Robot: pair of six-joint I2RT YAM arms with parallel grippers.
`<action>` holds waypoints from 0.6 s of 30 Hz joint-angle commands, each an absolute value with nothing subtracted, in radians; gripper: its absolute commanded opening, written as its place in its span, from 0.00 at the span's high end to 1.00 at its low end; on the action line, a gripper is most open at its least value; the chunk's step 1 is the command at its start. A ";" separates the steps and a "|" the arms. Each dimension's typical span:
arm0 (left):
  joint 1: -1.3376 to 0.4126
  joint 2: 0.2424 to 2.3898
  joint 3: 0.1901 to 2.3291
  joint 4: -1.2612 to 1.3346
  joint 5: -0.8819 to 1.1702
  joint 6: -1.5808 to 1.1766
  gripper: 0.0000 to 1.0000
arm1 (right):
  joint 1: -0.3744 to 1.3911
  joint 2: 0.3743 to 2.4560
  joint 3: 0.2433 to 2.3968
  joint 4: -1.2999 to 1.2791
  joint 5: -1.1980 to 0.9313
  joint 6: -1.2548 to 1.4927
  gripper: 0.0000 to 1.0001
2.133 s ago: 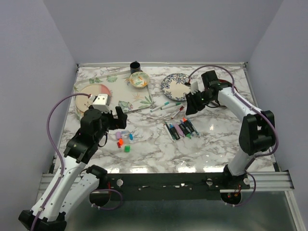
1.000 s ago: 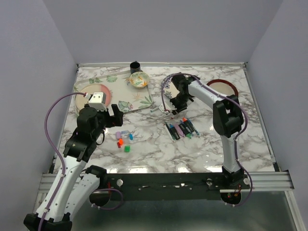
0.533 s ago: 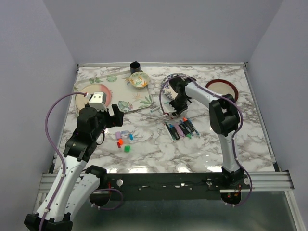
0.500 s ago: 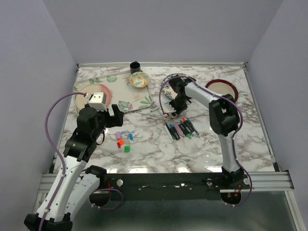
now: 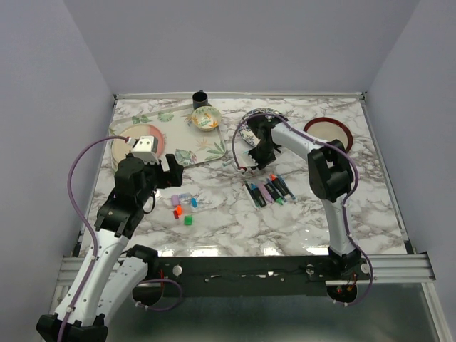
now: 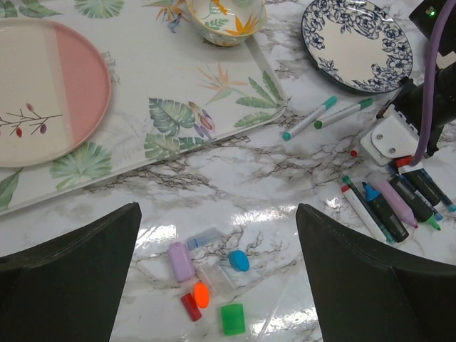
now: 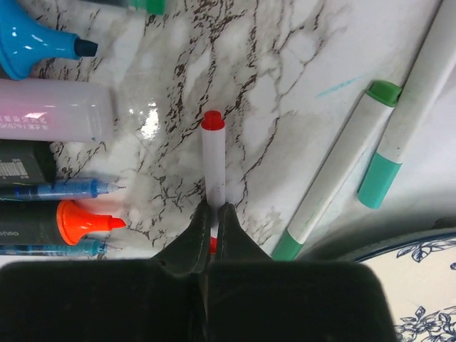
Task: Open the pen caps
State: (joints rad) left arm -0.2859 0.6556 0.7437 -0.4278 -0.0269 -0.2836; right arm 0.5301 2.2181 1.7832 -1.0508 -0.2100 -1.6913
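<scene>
The right claw (image 7: 212,222) is pinched tight on a white pen (image 7: 213,167), its fingers nearly meeting around the barrel. The pen has a red end pointing away from the claw, and another bit of red shows right between the fingers. I cannot tell whether the pen rests on the marble table (image 7: 285,85) or is lifted off it. Just to its left lie the uncapped markers (image 7: 32,44): a blue tip, a lilac body, an orange tip and two thin blue ones. To its right, two green-ended pens (image 7: 335,174) lie side by side, near the rim of a blue flowered plate (image 7: 420,320). One black marker carries small white print, too small to read.

The left claw (image 6: 217,214) hangs spread wide, holding nothing, above the loose caps (image 6: 179,261). These are lilac, clear, blue, orange, red and green, bunched together on the table just in front of the leaf-print tray (image 6: 178,121).
</scene>
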 commanded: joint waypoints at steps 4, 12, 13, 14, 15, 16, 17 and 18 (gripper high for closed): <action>-0.276 0.684 0.735 -0.405 0.087 -0.268 0.01 | 0.538 2.045 1.738 -0.954 -0.437 -1.494 0.99; -0.272 0.707 0.715 -0.330 0.296 -0.340 0.03 | 0.500 1.675 1.430 -0.505 -0.609 -0.788 0.99; -0.273 0.706 0.697 -0.284 0.326 -0.363 0.04 | 0.491 1.643 1.410 -0.445 -0.623 -0.623 0.99; -0.275 0.706 0.686 -0.255 0.389 -0.391 0.06 | 0.461 1.590 1.360 -0.414 -0.635 -0.532 0.99; -0.276 0.707 0.674 -0.176 0.426 -0.470 0.08 | 0.440 1.557 1.333 -0.388 -0.658 -0.450 0.99; -0.278 0.713 0.635 -0.126 0.449 -0.512 0.09 | 0.413 1.530 1.303 -0.324 -0.743 -0.323 0.99; -0.299 0.716 0.614 -0.074 0.486 -0.562 0.12 | 0.353 1.466 1.216 -0.275 -0.794 -0.269 0.99; -0.319 0.722 0.594 -0.025 0.483 -0.602 0.12 | 0.321 1.433 1.172 -0.217 -0.833 -0.211 0.99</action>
